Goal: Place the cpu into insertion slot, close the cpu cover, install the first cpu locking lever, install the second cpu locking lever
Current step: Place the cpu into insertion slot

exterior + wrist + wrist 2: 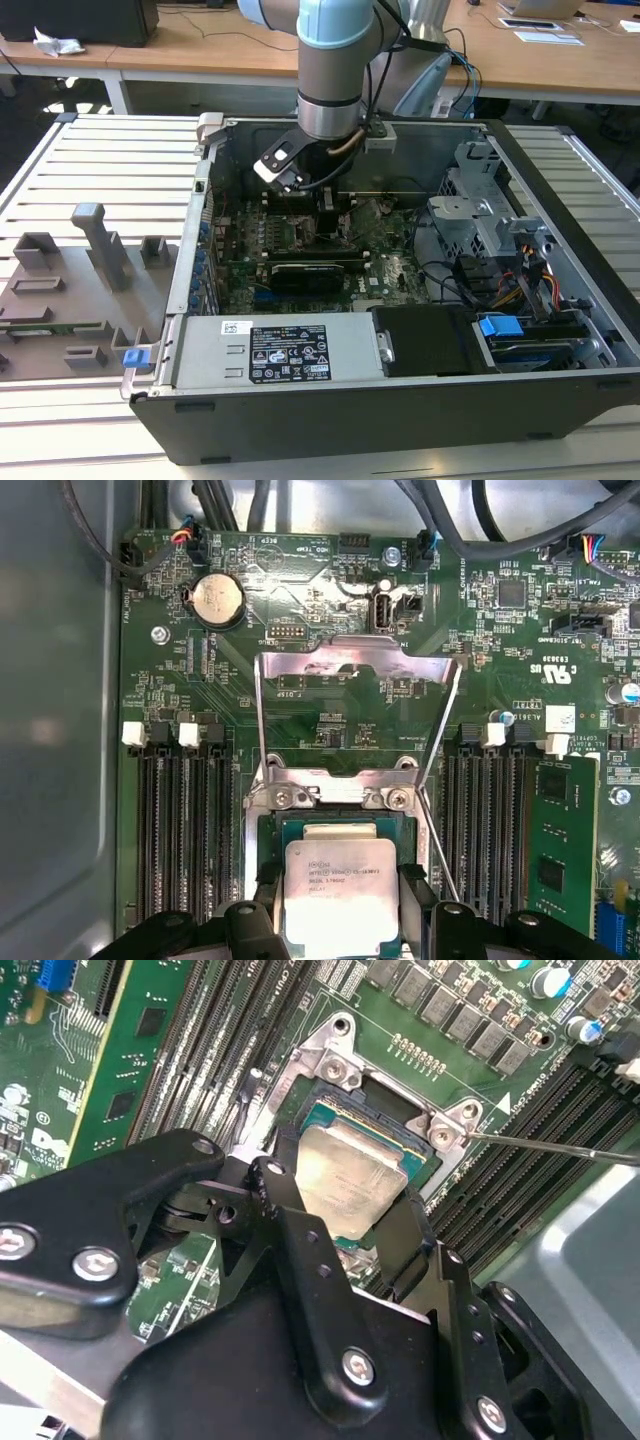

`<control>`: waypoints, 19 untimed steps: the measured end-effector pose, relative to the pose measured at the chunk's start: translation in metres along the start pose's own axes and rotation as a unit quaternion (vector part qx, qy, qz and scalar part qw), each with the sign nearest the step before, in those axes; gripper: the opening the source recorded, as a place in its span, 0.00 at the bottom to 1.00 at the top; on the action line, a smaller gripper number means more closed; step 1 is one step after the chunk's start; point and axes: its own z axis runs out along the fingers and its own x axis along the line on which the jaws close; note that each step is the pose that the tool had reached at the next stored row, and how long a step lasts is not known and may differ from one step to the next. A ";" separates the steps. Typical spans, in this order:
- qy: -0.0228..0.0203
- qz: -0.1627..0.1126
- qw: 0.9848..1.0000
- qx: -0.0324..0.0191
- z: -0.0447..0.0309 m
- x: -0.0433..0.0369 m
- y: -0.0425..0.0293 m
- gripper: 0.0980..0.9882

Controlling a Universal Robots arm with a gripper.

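**Entry: cpu in gripper, over open insertion slot**

**Tool.** The gripper (342, 908) is on the single arm and reaches down into the open computer case (400, 410). The jaws are narrowed to the chip's width. One of the fingers (408, 1245) lies against each of two opposite edges, and the grip appears closed on the chip.

**Task item.** The cpu (340, 895) is a flat square with its silvery top facing the wrist, lying between the fingertips in both wrist views.

**Target.** The insertion slot (338, 1115) lies directly beneath the held chip, and its dark rim shows just past the chip's far edges. The chip's edges run roughly parallel to the slot's. By judgement the slot lies straight down the tool's approach axis with little sideways offset. Whether the chip already touches the slot cannot be told.

**Cover.** The cpu cover (350, 652) stands raised beyond the fingertips, on the far side of the slot from the gripper body. It is hinged at the slot's edge and stands apart from the chip.

**Lever.** A locking lever (560, 1148), a thin wire rod, lies unlatched and angles away beside one finger.
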 end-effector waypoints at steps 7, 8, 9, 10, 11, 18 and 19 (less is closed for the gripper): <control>0.000 0.004 1.000 0.000 0.0009 0.0000 0.0005 0.50; -0.001 0.004 1.000 0.000 0.0009 0.0000 0.0005 0.51; -0.001 0.004 1.000 0.000 0.0009 0.0000 0.0005 0.58; -0.001 0.004 1.000 0.000 0.0009 0.0000 0.0005 0.58; -0.001 0.004 1.000 0.000 0.0009 0.0000 0.0005 0.58; -0.002 0.004 1.000 0.000 -0.0095 0.0007 0.0003 0.56; -0.002 0.004 1.000 0.000 -0.0095 0.0007 -0.0006 0.42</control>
